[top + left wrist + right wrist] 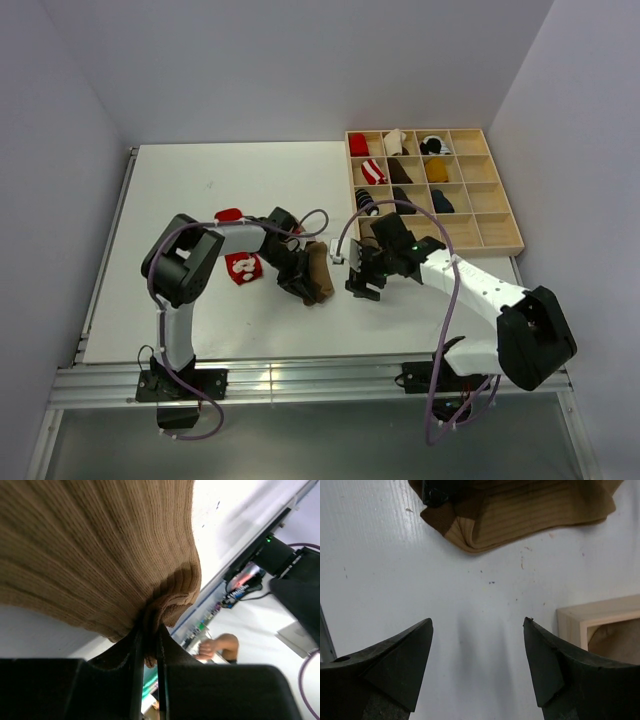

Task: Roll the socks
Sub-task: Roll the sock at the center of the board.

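Note:
The tan-brown sock (320, 272) lies bunched at the table's middle. My left gripper (300, 283) is shut on its edge; in the left wrist view the jaws (149, 640) pinch a fold of the ribbed fabric (100, 545), which fills the upper frame. My right gripper (362, 286) is open and empty just right of the sock, apart from it. In the right wrist view its fingers (477, 622) hover over bare table, with the tan sock (530, 510) ahead of them. The red sock with white marks (243, 268) lies left of the left gripper, under the left arm.
A wooden compartment tray (500, 232) stands at the back right holding several sock bundles, red-and-white striped, black and mustard among them. Its corner (600, 617) is close to the right of my right fingers. A small red piece (229, 214) lies behind the left arm.

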Action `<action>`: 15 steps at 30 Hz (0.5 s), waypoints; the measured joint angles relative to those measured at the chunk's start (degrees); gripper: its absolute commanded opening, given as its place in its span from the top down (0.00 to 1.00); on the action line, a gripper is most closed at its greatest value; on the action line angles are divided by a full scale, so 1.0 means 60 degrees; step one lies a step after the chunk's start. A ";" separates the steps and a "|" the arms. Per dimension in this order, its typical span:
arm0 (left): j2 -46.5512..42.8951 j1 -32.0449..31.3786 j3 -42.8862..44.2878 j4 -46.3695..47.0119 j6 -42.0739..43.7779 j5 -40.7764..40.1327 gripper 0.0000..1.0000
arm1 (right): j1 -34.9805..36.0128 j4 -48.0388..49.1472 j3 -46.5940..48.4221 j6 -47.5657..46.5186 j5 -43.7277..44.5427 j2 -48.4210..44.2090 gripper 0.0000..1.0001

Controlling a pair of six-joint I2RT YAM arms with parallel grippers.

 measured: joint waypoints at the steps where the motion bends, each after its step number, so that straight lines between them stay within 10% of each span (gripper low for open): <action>1: 0.0069 0.0025 0.0066 -0.0102 0.0011 0.0098 0.87 | 0.0178 0.0175 -0.0051 0.0007 0.0120 0.0004 0.20; 15: 0.0291 0.0193 0.0284 -0.0430 0.0033 0.0630 0.81 | 0.2375 0.2135 -0.0076 0.0200 0.1526 0.1446 0.32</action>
